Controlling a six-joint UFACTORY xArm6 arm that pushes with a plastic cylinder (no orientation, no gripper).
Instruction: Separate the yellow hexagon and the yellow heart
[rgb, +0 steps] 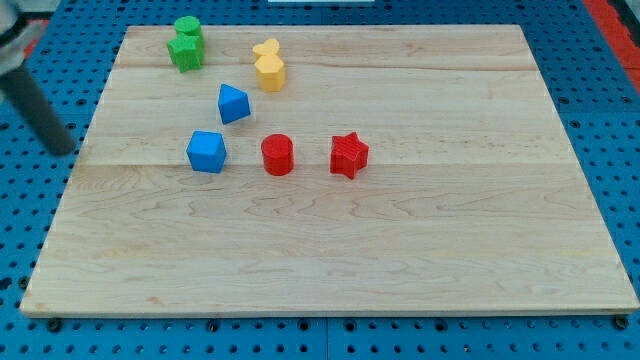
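The yellow heart (265, 48) and the yellow hexagon (270, 72) sit touching near the board's top, left of centre, the heart just above the hexagon. My rod shows blurred at the view's far left. My tip (63, 148) is over the blue pegboard just off the board's left edge, far left of and below the yellow pair, and left of the blue cube (206, 151).
Two green blocks (185, 42) stand stacked close at the top left. A blue block (232, 103) lies below the yellow pair. A red cylinder (277, 155) and a red star (349, 155) sit mid-board. The wooden board (450, 220) rests on blue pegboard.
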